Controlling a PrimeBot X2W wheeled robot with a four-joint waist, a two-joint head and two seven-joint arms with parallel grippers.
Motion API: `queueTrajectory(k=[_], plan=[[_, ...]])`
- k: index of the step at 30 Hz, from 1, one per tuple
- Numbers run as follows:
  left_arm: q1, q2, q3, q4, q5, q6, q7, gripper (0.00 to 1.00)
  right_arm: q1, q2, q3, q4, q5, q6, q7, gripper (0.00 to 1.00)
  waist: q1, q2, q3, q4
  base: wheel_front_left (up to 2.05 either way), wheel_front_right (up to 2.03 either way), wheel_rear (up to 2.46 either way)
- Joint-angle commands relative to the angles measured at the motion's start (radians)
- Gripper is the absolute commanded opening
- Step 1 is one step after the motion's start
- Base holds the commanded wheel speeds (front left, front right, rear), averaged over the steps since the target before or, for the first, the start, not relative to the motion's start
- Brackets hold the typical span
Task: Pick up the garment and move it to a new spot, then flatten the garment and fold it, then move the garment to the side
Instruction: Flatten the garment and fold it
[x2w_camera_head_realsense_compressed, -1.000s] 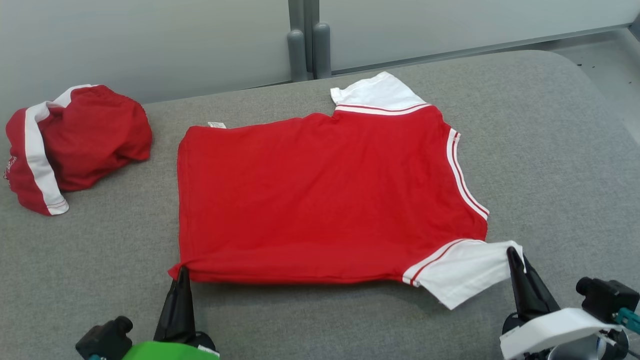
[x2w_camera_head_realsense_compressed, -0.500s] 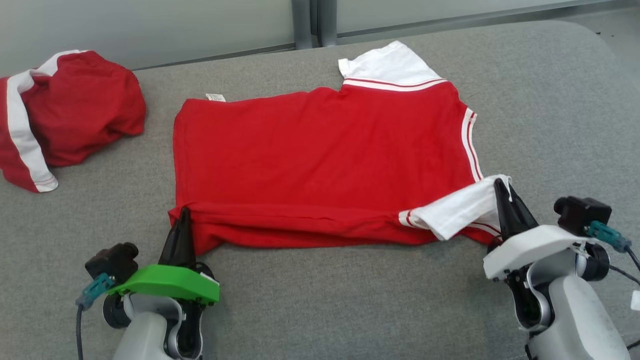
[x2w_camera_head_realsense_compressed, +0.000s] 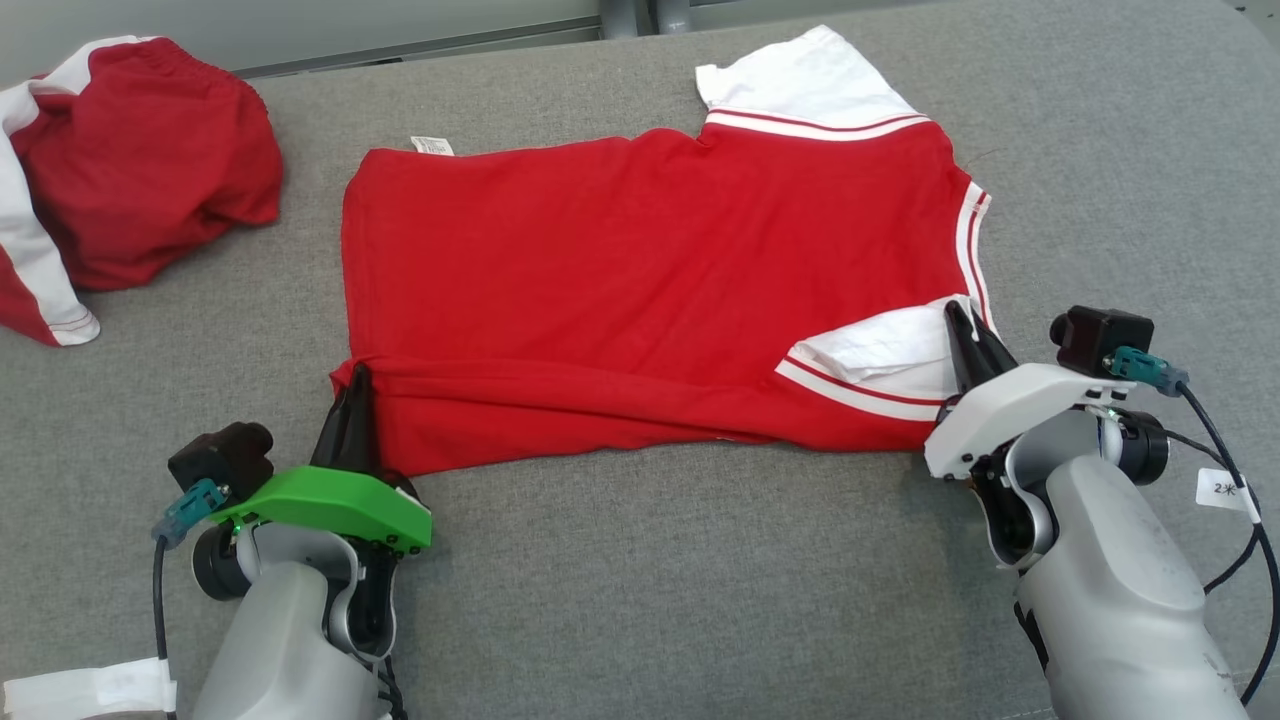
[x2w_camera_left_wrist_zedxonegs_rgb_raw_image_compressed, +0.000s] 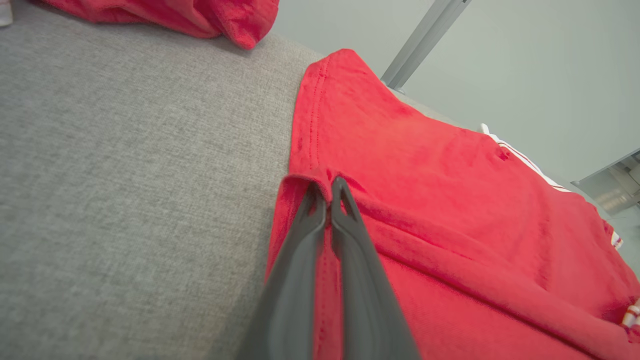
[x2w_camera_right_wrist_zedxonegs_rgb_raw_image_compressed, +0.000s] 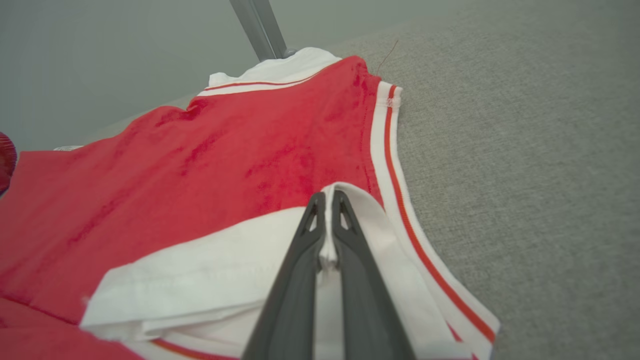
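We see the red garment (x2w_camera_head_realsense_compressed: 650, 260) spread on the grey tabletop (x2w_camera_head_realsense_compressed: 650, 580), our left claw (x2w_camera_head_realsense_compressed: 358, 375) pinching its near hem corner, the right claw (x2w_camera_head_realsense_compressed: 958, 318) pinching a white sleeve (x2w_camera_head_realsense_compressed: 880, 345) folded onto the body

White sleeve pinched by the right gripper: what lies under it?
The white sleeve lies folded onto the red shirt, red fabric showing around it; the right gripper is shut on the sleeve. The grey cushion beneath is hidden.

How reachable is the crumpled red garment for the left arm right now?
Probably not yet: its jaws are shut on the red shirt's near corner and must release first. Beyond that, just grey cushion lies between.
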Motion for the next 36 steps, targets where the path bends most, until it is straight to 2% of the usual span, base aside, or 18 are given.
queueTrajectory(k=[1,3,4,5,6,7,8,9,16,21,32,36], plan=[[-0.022,0.003,-0.001,0.010,0.010,-0.006,-0.003,0.00,-0.031,-0.004,0.008,0.039,-0.002,0.000,-0.016,0.00,0.0000,0.0106,0.002,0.003,0.00,0.00,0.00],[-0.027,0.002,-0.005,0.016,0.014,-0.005,-0.003,0.00,-0.054,-0.007,0.016,0.074,0.006,0.000,-0.028,0.00,0.0000,0.0106,0.002,0.004,0.00,0.00,0.00],[-0.029,0.001,-0.008,0.018,0.017,-0.005,-0.003,0.00,-0.065,-0.009,0.019,0.090,0.008,0.000,-0.034,0.07,0.0000,0.0106,0.001,0.004,0.00,0.00,0.00],[-0.029,0.001,-0.008,0.018,0.017,-0.005,-0.003,0.00,-0.065,-0.009,0.019,0.090,0.008,0.000,-0.034,0.07,0.0000,0.0106,0.001,0.004,0.00,0.00,0.00],[-0.031,0.000,-0.012,0.018,0.020,-0.005,-0.003,0.24,-0.075,-0.009,0.022,0.105,0.010,0.000,-0.042,0.31,0.0000,0.0106,0.000,0.004,0.00,0.00,0.00],[-0.032,0.000,-0.015,0.017,0.024,-0.006,-0.003,0.39,-0.085,-0.009,0.025,0.118,0.012,0.000,-0.049,0.50,0.0000,0.0106,-0.001,0.005,0.00,0.00,0.00],[-0.032,0.000,-0.017,0.015,0.027,-0.006,-0.003,0.95,-0.093,-0.010,0.029,0.131,0.015,0.000,-0.058,1.00,0.0000,0.0106,-0.002,0.006,0.00,0.00,0.00],[-0.031,0.000,-0.019,0.013,0.031,-0.006,-0.003,1.00,-0.103,-0.012,0.033,0.141,0.017,0.000,-0.067,1.00,0.0000,0.0106,-0.002,0.006,0.00,0.00,0.00],[-0.009,0.009,-0.036,-0.002,0.046,-0.007,-0.003,1.00,-0.159,-0.025,0.055,0.202,0.020,0.000,-0.128,1.00,0.0000,0.0106,-0.011,0.008,0.00,0.00,0.00],[0.026,0.022,-0.049,-0.037,0.054,-0.007,-0.003,1.00,-0.170,-0.033,0.068,0.197,0.025,0.000,-0.156,1.00,0.0000,0.0106,-0.032,0.010,0.00,0.00,0.00],[0.140,0.039,-0.057,-0.120,0.044,-0.006,-0.001,1.00,-0.074,-0.049,0.068,0.038,0.022,0.000,-0.168,1.00,0.0000,0.0106,-0.116,0.004,0.00,0.00,0.00],[0.187,0.048,-0.061,-0.148,0.053,0.015,0.004,1.00,-0.013,-0.047,0.055,-0.045,0.001,0.000,-0.168,1.00,0.0000,0.0106,-0.142,0.000,0.00,0.00,0.00]])
